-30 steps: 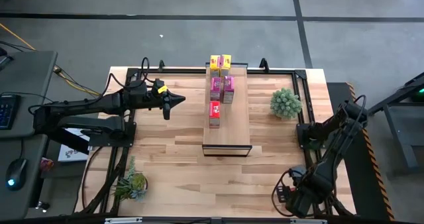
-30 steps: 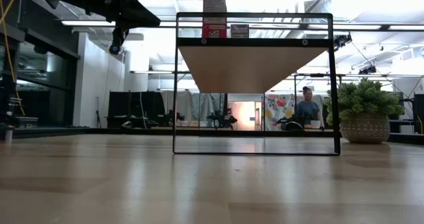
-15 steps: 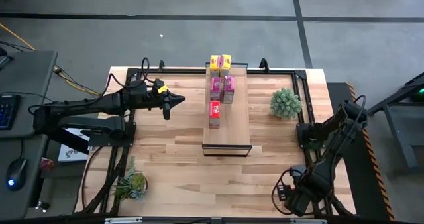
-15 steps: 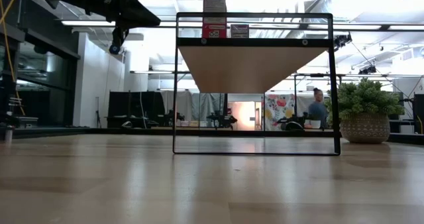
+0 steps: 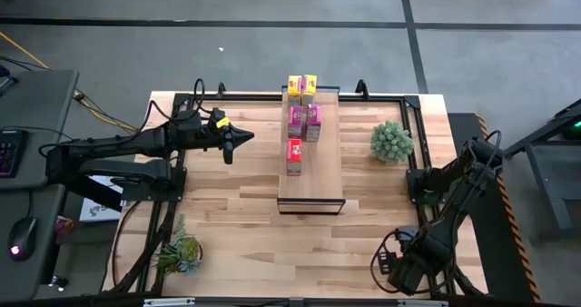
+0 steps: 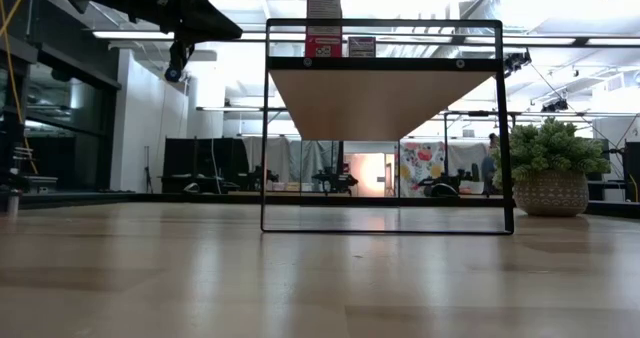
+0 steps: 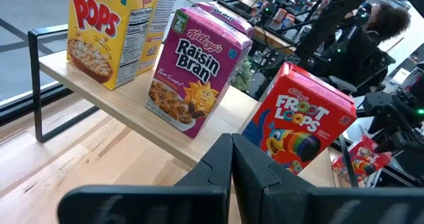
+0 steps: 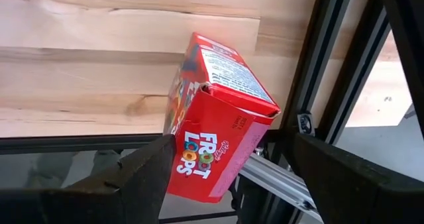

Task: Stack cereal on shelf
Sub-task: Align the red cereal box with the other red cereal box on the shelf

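The shelf (image 5: 311, 175) stands mid-table. On its wood top stand two yellow cereal boxes (image 5: 302, 86) at the far end, two pink ones (image 5: 305, 122) in front of them, and one red box (image 5: 294, 155). My left gripper (image 5: 247, 136) hangs shut and empty to the left of the shelf, level with the boxes (image 7: 192, 78). My right gripper (image 8: 232, 144) points down at the table's near right corner, open, its fingers on either side of a second red cereal box (image 8: 215, 134). That box lies tilted at the table's edge, partly over the metal frame (image 8: 331, 85). My right gripper comes at the red box from above. One finger (image 8: 142, 174) stands right against the box's printed side (image 8: 189, 161); I cannot tell whether it touches. The other finger (image 8: 351, 177) is clear of the box.
A round potted plant (image 5: 391, 141) stands right of the shelf, and a small green plant (image 5: 180, 252) sits near the table's left front corner. A dark frame rail (image 5: 413, 143) runs around the table. Bare wood lies between the shelf and the near edge.
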Controlling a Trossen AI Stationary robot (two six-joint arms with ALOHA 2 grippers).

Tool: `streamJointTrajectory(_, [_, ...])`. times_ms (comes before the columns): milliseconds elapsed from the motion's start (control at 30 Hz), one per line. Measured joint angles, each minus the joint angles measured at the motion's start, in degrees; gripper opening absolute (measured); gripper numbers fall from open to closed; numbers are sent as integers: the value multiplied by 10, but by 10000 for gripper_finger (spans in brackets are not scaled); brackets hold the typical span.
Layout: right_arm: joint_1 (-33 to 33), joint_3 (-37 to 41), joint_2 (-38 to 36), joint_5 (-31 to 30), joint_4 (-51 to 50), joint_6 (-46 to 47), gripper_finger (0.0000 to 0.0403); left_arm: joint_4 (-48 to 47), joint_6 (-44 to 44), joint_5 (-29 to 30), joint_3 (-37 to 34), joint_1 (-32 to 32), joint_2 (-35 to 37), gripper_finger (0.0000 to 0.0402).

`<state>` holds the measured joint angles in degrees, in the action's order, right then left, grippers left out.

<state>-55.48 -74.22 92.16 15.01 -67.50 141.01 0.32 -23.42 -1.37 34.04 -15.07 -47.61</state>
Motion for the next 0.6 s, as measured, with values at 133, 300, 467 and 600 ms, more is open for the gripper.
streamJointTrajectory(133, [0, 0, 0, -7, -11, -3, 305, 0, 0, 0, 0, 0, 0, 0])
streamJointTrajectory(300, [0, 1, -8, -16, -26, -3, 305, 0, -1, 0, 0, 0, 0, 0])
streamJointTrajectory(467, [-5, -5, -19, -21, -40, -3, 305, 0, -3, 0, 0, 0, 0, 0])
streamJointTrajectory(600, [-5, -6, -23, -27, -27, -5, 305, 0, -4, 0, 0, 0, 0, 0])
